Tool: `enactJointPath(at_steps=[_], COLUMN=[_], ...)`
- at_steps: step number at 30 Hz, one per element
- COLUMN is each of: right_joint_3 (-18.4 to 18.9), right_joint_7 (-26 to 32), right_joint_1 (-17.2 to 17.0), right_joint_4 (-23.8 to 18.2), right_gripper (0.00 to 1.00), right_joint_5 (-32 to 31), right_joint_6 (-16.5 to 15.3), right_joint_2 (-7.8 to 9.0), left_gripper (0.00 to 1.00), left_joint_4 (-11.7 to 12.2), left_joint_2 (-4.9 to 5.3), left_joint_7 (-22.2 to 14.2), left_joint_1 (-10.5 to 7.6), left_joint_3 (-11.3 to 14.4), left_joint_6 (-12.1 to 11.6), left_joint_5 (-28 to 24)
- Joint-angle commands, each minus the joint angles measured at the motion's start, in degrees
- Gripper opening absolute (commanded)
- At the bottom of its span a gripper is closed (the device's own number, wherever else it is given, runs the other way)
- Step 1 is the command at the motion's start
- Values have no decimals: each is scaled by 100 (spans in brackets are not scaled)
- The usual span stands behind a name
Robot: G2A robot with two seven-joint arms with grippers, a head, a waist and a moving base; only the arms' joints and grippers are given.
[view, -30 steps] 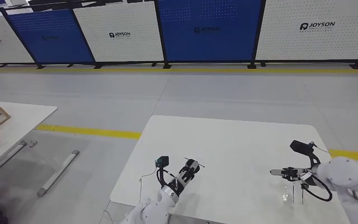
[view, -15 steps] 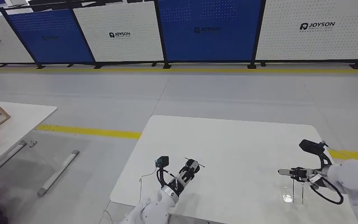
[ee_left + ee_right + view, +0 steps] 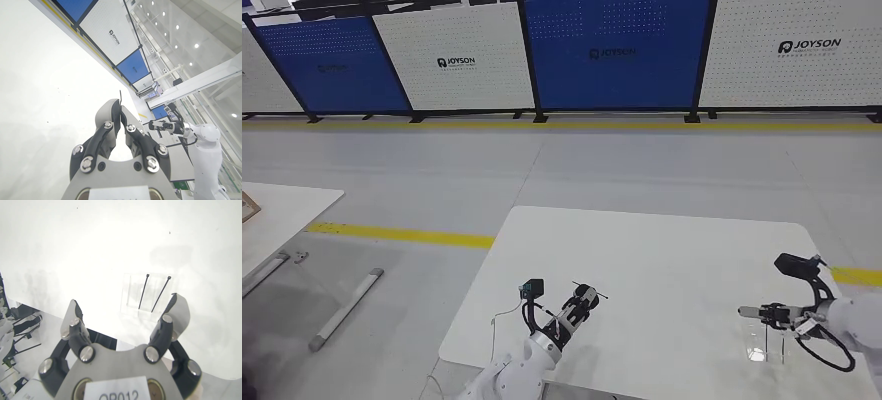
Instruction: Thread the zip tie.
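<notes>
Black zip tie: pinched between the pads of the left gripper. A short, thin end pokes out on either side of the fingertips. The middle of the strap is hidden between the pads, and its head cannot be made out.

Left arm: at the near edge of the white table, with its claw pressed together on the tie and raised off the surface. From the top view the tie is no more than a fine dark line across the claw's tip.

Right gripper: spread wide with nothing between its fingers. It is held above the table's near right corner, close to a clear holder but not touching it. The arm behind it is cut off at the top view's right edge.

Clear holder: a transparent stand whose walls are hard to trace against the white tabletop. It sits near the table's front edge.

Two more ties: black straps leaning side by side in the holder, heads uppermost. Where their lower ends rest is hard to make out through the clear plastic.

Held tie and holder: well apart, at opposite ends of the table's near side.
</notes>
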Motion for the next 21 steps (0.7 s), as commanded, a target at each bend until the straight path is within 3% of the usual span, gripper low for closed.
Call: enactJointPath(at_steps=[1, 7, 21], right_joint_3=[-88, -803, -748], right_joint_7=[173, 173, -51], right_joint_1=[59, 470, 375], right_joint_4=[11, 389, 417], right_gripper=[100, 100, 100], right_joint_5=[-8, -117, -75], right_joint_6=[-94, 190, 117], right_joint_2=[8, 66, 66], left_gripper=[0, 0, 0], left_joint_4=[0, 0, 0], left_joint_2=[0, 0, 0], left_joint_7=[0, 0, 0], left_joint_1=[0, 0, 0], left_joint_3=[0, 0, 0], left_joint_6=[0, 0, 0], left_joint_5=[0, 0, 0])
